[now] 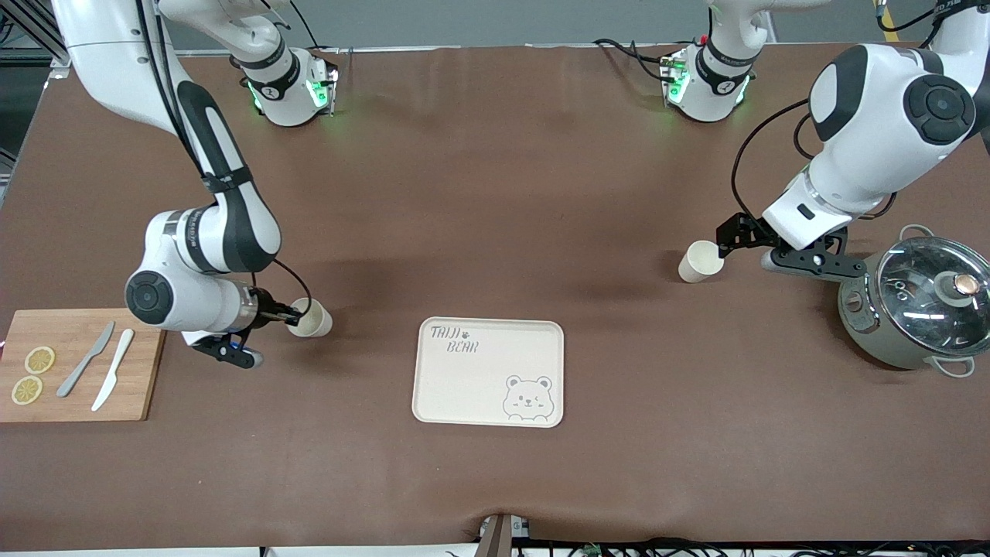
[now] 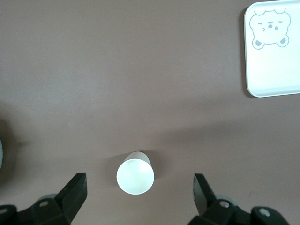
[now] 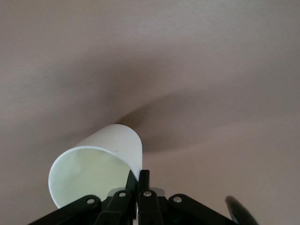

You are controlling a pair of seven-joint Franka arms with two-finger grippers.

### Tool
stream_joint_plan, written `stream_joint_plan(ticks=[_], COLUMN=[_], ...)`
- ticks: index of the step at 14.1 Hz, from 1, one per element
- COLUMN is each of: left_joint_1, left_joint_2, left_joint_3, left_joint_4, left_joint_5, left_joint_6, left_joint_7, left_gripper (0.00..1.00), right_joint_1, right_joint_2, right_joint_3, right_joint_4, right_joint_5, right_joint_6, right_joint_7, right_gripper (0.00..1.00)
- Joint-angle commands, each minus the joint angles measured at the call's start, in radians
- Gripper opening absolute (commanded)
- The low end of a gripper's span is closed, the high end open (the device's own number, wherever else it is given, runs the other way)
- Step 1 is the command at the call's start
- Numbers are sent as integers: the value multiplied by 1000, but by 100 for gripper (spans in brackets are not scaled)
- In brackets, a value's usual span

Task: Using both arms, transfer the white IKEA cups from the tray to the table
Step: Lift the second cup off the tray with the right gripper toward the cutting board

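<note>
I'm seeing the brown table [image 1: 495, 193] carrying a bear tray [image 1: 489, 371], cutting board [image 1: 77, 402], lidded pot [image 1: 913, 309] and two cups [image 1: 701, 261]

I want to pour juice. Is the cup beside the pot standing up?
Yes, upright: the cup stands with its round rim up, beside the pot.

Tray [image 1: 489, 371] between two cups [image 1: 312, 318] [image 1: 701, 261], pot [image 1: 916, 302] beside one, board [image 1: 77, 363] beside the other.
</note>
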Motion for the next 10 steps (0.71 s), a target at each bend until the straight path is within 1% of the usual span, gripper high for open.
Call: stream_joint_plan(ticks=[1,5,8,10], left_joint_1=[2,-1,0,-3], left_joint_2=[1,1,8,21], left_joint_3=[-9,-10,-13,-15], left_joint_4=[20,26,58,96], left_joint_5=[31,31,31,29], left_joint_6=[-25,-25,-26,-26], left_joint_7=[-33,-40,-27,-36], left_gripper=[100,100,100,100], right_joint_1=[-19,-79,-88,-88], right_joint_2=[-55,-55,-55,-53], right_joint_3=[-58,-65,-80,-100], right_joint_4=[-82,-91,-110,-128], right_joint_5=[-2,-2,-3,-3], right_joint_6=[28,36,49,82], right_joint_7=[-170,-305,-341,-404], right_gripper=[0,0,0,0])
